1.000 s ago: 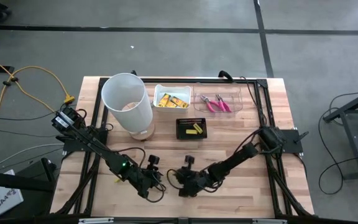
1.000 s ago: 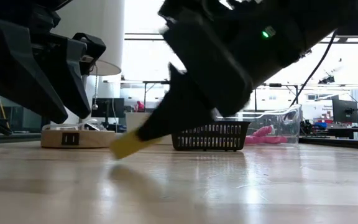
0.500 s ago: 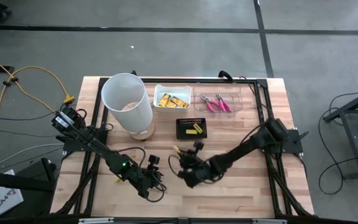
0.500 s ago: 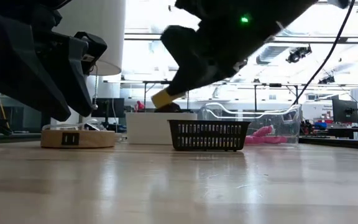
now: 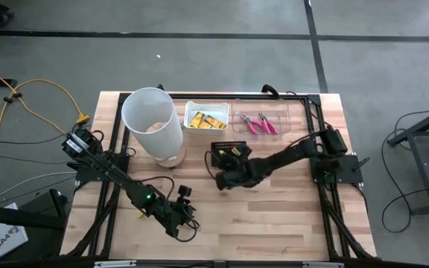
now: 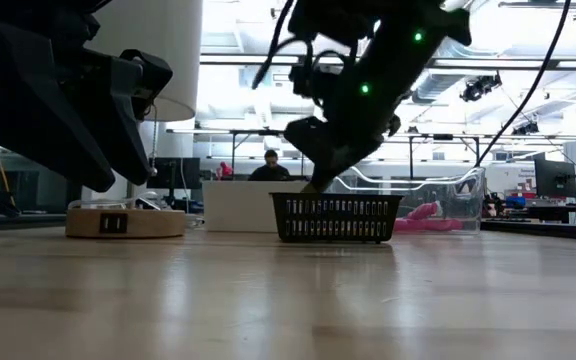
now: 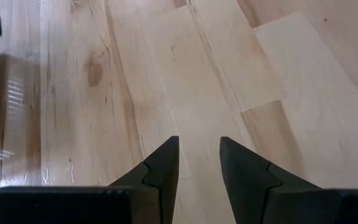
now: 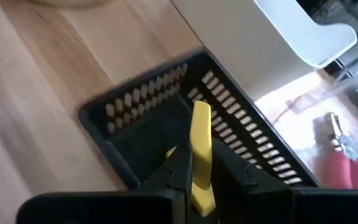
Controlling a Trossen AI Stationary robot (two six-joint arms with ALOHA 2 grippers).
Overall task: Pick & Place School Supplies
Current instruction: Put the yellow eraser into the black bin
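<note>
My right gripper point(image 5: 225, 159) hangs over the near-left part of the small black tray point(image 5: 241, 146), shut on a plain yellow block point(image 8: 201, 127). In the right wrist view the tray's slotted wall point(image 8: 148, 93) lies just beyond the block. Other yellow blocks point(image 5: 234, 156) lie on the tray's floor. In the low view this gripper point(image 6: 318, 176) is just above the tray's rim point(image 6: 336, 200). My left gripper point(image 7: 197, 155) is open above bare wood near the table's near edge point(image 5: 182, 204), touching nothing. My right gripper pinches the yellow block between its two fingers point(image 8: 180, 163), which grip the sides of its rear half point(image 8: 199, 177). The free end point(image 8: 201, 111) sticks out past the fingertips over the tray. The fingers slant down from the table's right side. The block is lifted clear.
A tall white lamp point(image 5: 153, 126) stands at the far left. A white box with yellow packets point(image 5: 205, 117) and a clear tray with pink-handled tools point(image 5: 261, 123) sit along the far edge, behind the black tray. Bare wood stretches along the near side point(image 5: 274, 216).
My right gripper has carried the yellow block up from the table's near middle, rising and travelling toward the far edge until it hangs over the black tray. It has stayed shut on the block throughout.
</note>
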